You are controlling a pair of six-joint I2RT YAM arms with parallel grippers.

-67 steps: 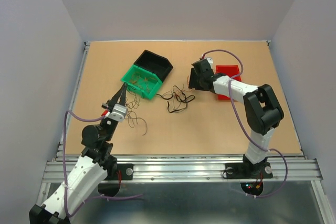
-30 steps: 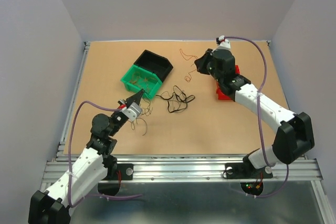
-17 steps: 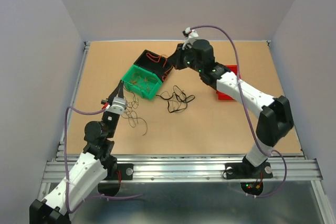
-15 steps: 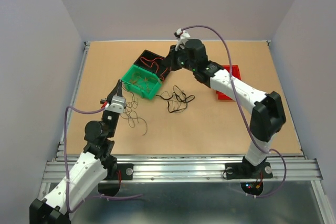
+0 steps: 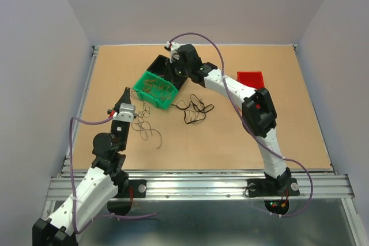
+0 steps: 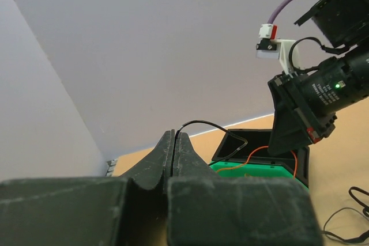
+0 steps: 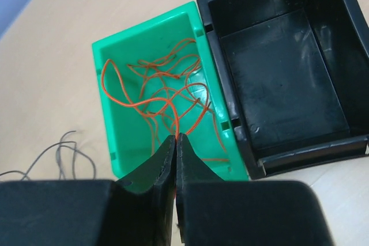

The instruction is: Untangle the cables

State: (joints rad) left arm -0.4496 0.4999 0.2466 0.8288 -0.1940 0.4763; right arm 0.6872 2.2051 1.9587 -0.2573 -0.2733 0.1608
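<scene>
both pinched together: my right gripper (image 7: 174, 137) clamps orange cable (image 7: 172, 116) above green bin (image 7: 144, 25); my left gripper (image 6: 174, 134), raised, clamps black cable (image 6: 202, 122) end.

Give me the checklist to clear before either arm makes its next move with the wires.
1. Right pincer shut on the orange-red wire: ok.
2. Right pincer above the green bin, ready for a drop: ok.
3. Orange-red wire trailing down inside the green bin, not over its rim: ok.
4. Left pincer shut on a black wire: ok.
5. That black wire free of the other loose wires below it: cannot tell.
6. Black tangle on the table pulled apart: not ok, its loops overlap.
</scene>
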